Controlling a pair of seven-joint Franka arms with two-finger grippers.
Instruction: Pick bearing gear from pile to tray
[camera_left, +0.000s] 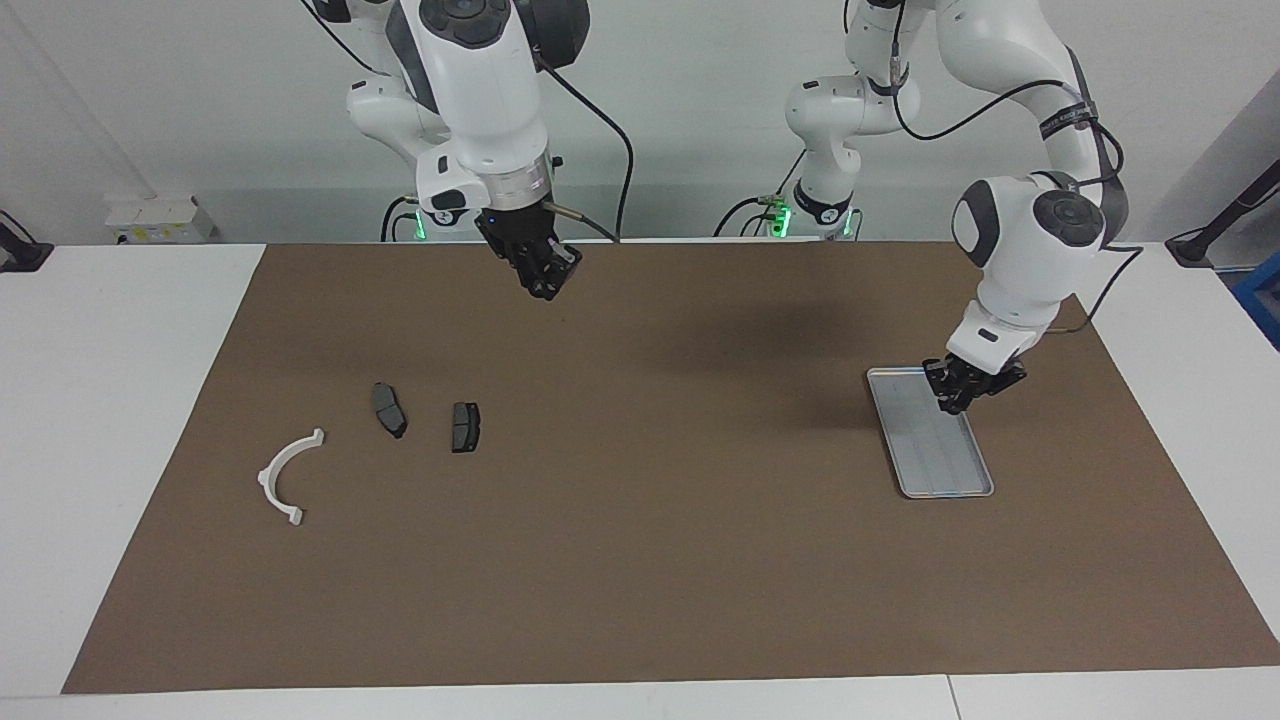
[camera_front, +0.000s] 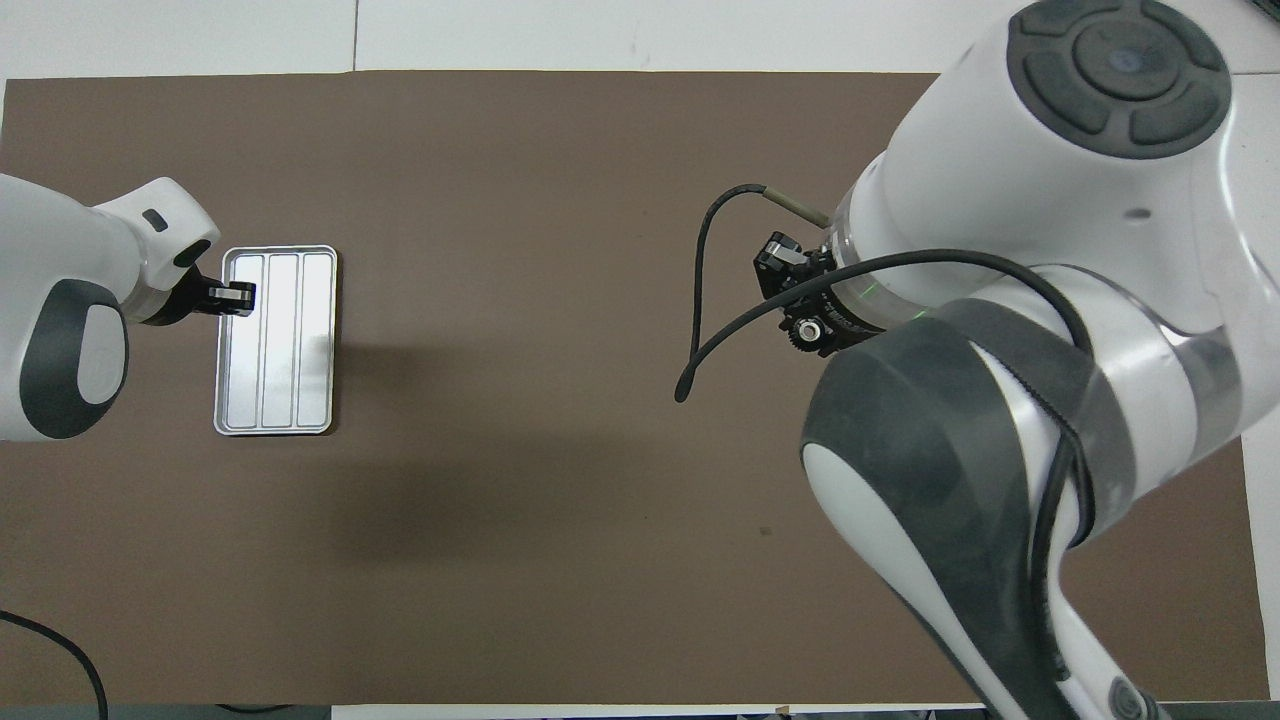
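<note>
In the facing view, my left gripper (camera_left: 957, 403) hung over the flat rectangular silver metal tray (camera_left: 930, 470) with its low rim and lengthwise ribs, at the tray's end nearer to the robots and on the edge toward the left arm's end of the table. Its fingers were slightly apart; I could not make out whether some small part sat between them. My right gripper (camera_left: 548, 290) was up in the air over the bare brown mat (camera_left: 640, 560), in the strip close to the robots. I cannot tell if its fingers were closed or apart. The pile lay toward the right arm's end of the table: two dark grey brake pads (camera_left: 389, 409) (camera_left: 465, 426) side by side but apart, and a white semicircular plastic arc (camera_left: 284, 474) farther from the robots than the pads, well apart from the tray. I could not see any bearing gear on the mat or in the tray.

In the overhead view, my left gripper (camera_front: 236, 296) reached over the tray's (camera_front: 275, 420) long edge, and the tray's ribbed floor showed bare. My right gripper (camera_front: 790, 290) pointed down over the mat (camera_front: 520, 560), and the big white and grey right arm (camera_front: 1010, 400) covered the place of the pile.
</note>
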